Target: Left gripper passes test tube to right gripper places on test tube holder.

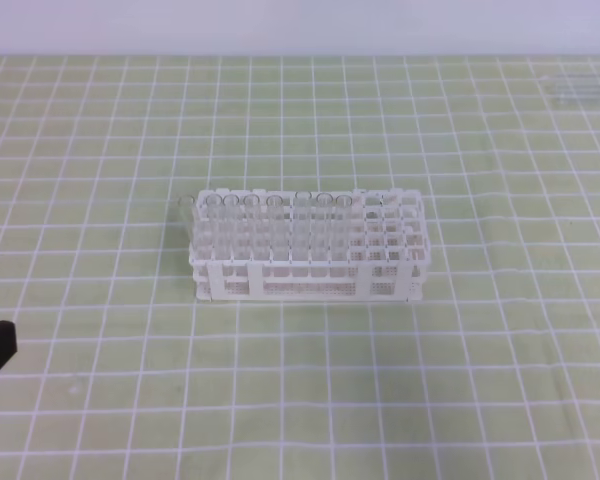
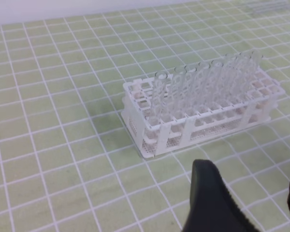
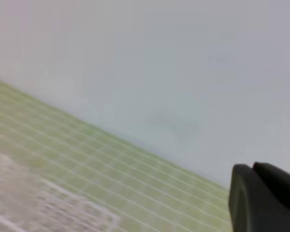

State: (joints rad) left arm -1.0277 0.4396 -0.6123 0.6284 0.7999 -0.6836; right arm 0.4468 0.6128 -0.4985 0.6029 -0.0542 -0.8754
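A green gridded mat [image 1: 480, 400] carries the white test tube holder [image 1: 310, 275] at its centre, clear tubes [image 2: 203, 87] standing along one row. The left gripper [image 2: 246, 203] hangs nearby, fingers apart, empty. The right gripper [image 3: 263, 198] shows one finger; its state is unclear.

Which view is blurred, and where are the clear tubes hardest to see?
Right wrist view: soft and smeared, mat grid and right gripper fuzzy. Exterior high view: evenly lit, tubes nearly vanish against the white test tube holder. Left wrist view: sharpest on the tubes.
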